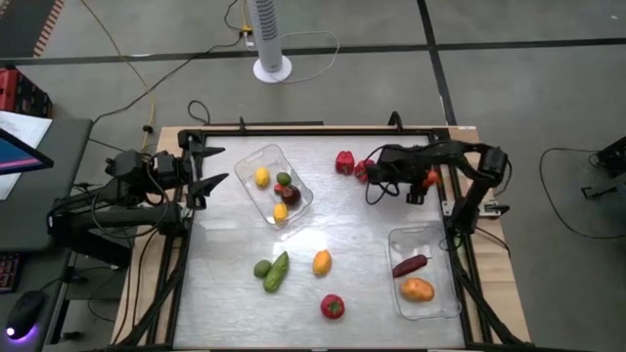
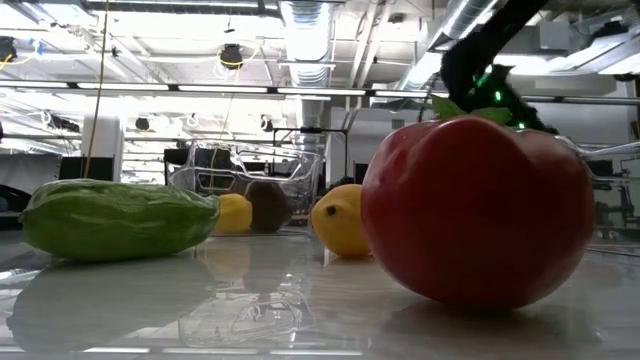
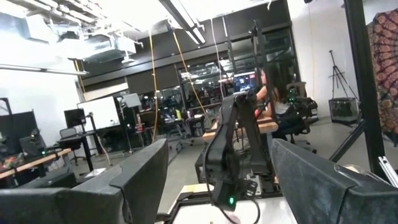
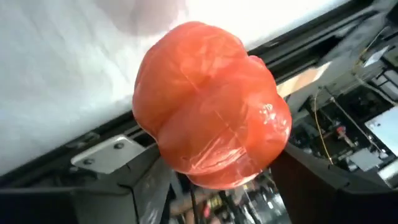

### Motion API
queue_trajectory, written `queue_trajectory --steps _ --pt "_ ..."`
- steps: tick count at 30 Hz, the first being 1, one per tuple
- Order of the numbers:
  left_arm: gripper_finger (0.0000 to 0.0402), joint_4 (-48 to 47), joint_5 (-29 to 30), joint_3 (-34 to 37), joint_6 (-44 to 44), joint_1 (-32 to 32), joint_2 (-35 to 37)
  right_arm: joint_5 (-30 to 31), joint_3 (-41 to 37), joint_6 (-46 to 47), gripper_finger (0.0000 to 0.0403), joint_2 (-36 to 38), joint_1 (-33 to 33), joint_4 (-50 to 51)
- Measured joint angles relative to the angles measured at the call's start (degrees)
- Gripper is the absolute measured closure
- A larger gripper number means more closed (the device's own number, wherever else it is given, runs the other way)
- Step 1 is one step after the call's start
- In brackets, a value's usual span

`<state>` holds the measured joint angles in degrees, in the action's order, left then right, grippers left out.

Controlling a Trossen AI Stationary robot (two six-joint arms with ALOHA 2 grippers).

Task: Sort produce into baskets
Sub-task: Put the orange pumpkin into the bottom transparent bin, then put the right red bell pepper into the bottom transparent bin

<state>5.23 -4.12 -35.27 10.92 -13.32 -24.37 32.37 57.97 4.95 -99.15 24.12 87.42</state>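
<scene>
While left jaws gape idle, right jaws point(image 4: 214, 186) clamp orange-red pepper point(image 4: 211, 102).

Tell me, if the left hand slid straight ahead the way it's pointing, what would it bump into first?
Probably the right arm; the open left hand is high enough to pass over the clear basket holding yellow pieces. The right hand grips an orange-red piece at the far edge.

Both arms point(image 1: 117, 205) are dark and jointed, trailing black cables; one apparently carries a small green light.
</scene>
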Motion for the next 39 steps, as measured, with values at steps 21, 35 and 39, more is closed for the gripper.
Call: queue_trajectory --steps 21,35,39 --pt "0.0131 -0.78 0.02 0.00 -1.65 0.00 0.01 -39.85 15.37 53.96 0.0122 28.00 -38.17 2.58" --pt "0.0131 -0.76 0.02 0.00 -2.18 0.00 0.01 -35.46 15.35 78.72 0.0079 26.11 -56.43 2.55" --pt "0.0131 -0.77 0.00 0.00 -2.19 0.00 0.01 -35.54 15.35 77.29 0.0046 25.29 -53.94 2.59"
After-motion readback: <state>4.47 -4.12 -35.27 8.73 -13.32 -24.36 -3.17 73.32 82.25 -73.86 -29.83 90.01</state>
